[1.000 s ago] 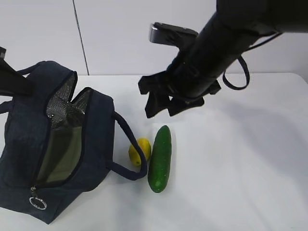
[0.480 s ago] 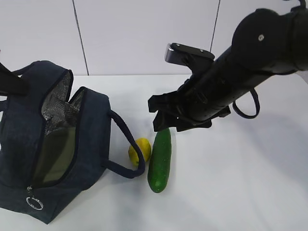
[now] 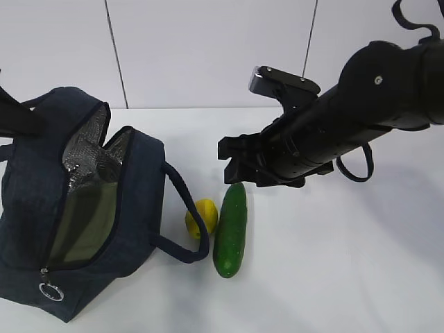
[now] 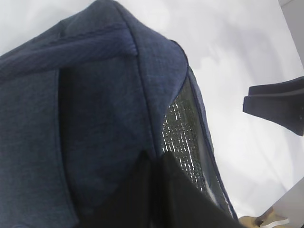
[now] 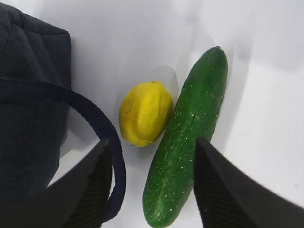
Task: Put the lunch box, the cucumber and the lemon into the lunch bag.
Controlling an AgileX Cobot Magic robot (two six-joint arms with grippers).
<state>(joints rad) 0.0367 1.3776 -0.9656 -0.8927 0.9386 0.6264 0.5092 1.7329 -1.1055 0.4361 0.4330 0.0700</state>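
The lemon point(image 3: 202, 217) lies between the lunch bag point(image 3: 41, 194) on its left and the cucumber point(image 3: 231, 229)

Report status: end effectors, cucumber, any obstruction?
Right end effector open above cucumber. Left one shut at lunch bag. Lemon and strap handle crowd the cucumber.

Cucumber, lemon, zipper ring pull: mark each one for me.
cucumber point(image 5: 187, 142): right wrist view, middle of its body.
lemon point(image 5: 145, 113): right wrist view, centre of the fruit.
zipper ring pull point(image 3: 50, 292): exterior view, on the metal ring at the lunch bag's near end.

Bright, even light; soft shadows; wrist views slightly blurred.
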